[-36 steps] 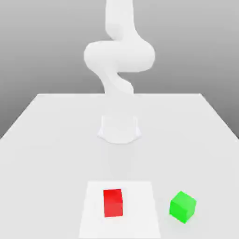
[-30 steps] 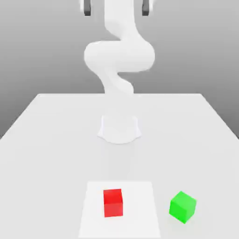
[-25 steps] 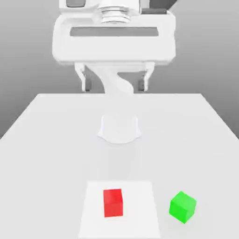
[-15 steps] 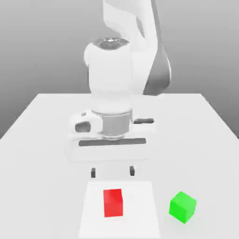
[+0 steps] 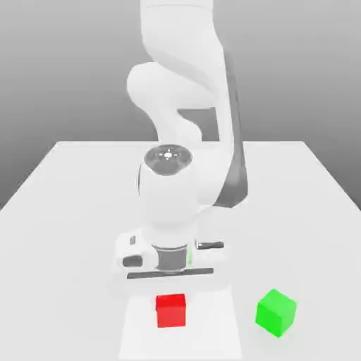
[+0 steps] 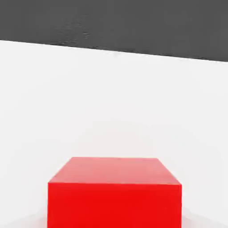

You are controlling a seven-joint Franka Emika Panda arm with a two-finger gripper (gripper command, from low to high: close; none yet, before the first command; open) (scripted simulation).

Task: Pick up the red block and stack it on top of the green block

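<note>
The small red cube block sits on the white table just at six o'clock of the white arm's hand; the bright green cube block lies apart at three o'clock.

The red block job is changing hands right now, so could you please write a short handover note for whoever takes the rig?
Gripper: the hand is low over the table, just behind the red block; its fingers are hidden, so open or shut cannot be told.
Red block: sits flat on the table, on a paler square patch, not lifted.
Green block: on the table to the exterior view's right of the red one, apart from it, nothing on top.
Done: the approach to the red block.
Left: grasp the red block, lift it, carry it over and set it on the green block.
</note>
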